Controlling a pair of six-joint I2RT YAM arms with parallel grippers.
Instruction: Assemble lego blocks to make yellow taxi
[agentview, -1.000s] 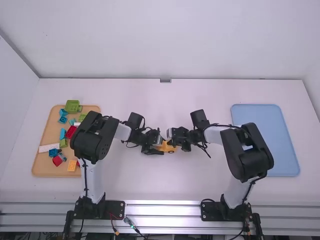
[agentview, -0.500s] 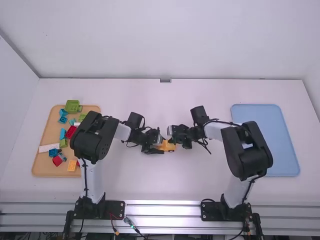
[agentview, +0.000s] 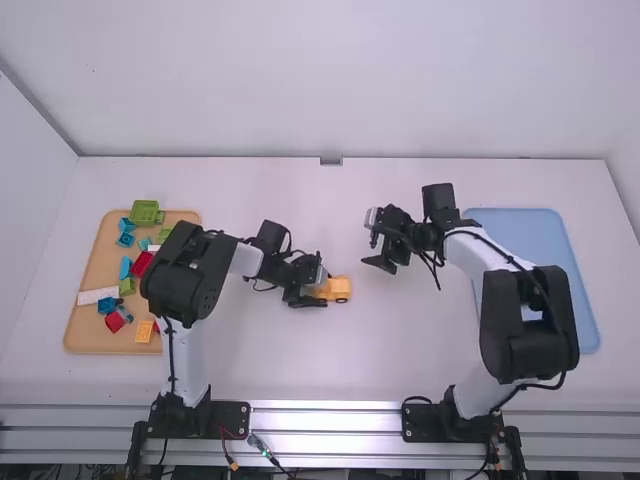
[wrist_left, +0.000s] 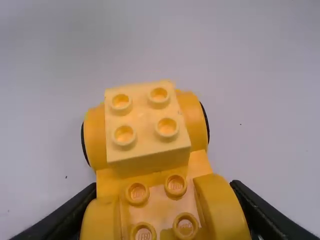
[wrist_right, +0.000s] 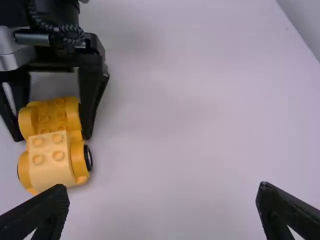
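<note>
One pale block (wrist_left: 146, 122) sits on the yellow car's (wrist_right: 53, 116) end, mid-table (agentview: 330, 365). Left gripper (wrist_left: 164, 186) is opening around the other end, probably letting it go. Right gripper (wrist_right: 162, 191) is spread wide nearby, I guess leaving room on top. Spare blocks (agentview: 145, 212) sit on the tan board (agentview: 90, 335).

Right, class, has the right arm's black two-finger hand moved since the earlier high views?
Yes: in the high view, the right hand has moved rightward, nearer the light-blue rectangular tray.
</note>
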